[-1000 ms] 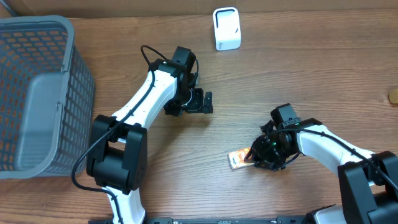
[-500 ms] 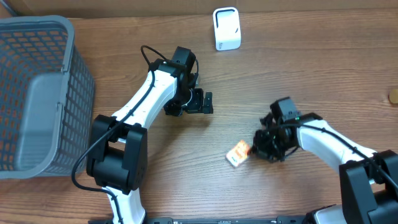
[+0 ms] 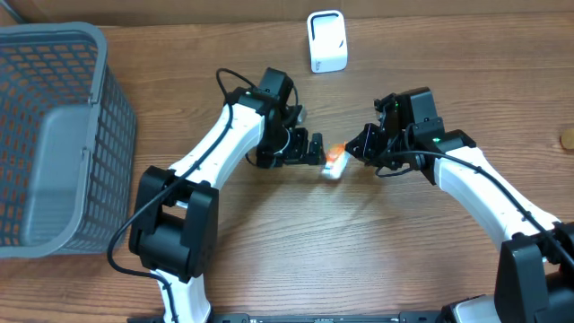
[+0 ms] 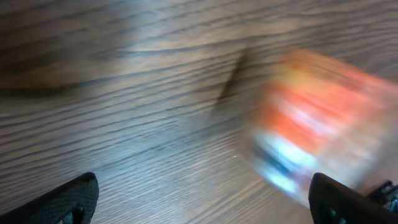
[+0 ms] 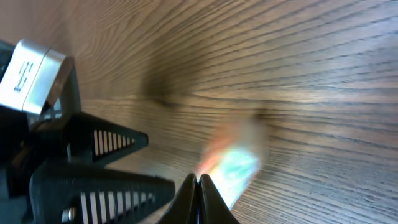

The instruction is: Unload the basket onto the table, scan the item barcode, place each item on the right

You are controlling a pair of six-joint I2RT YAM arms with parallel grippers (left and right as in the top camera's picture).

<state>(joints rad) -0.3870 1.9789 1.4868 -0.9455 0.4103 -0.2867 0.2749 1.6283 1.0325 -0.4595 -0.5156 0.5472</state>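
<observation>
Packet in transit between the two arms, scan not yet made

The right pincer (image 3: 357, 152) is pressed fully together and appears to pinch one edge of the small orange-and-white packet (image 3: 334, 162), holding it over the middle of the desk (image 3: 430, 269), well apart from the white scanner (image 3: 326, 40) at the far edge. The left pincer (image 3: 316, 151) stands wide apart with nothing in it, its mouth turned toward the packet, which lies just beside its tips; both wrist views are too blurred to show contact. I judge the step to be either a handover or a carry toward the scanner. The next move calls for a steady hold and for turning the packet so its barcode, which I cannot find here, faces the scanner window.
</observation>
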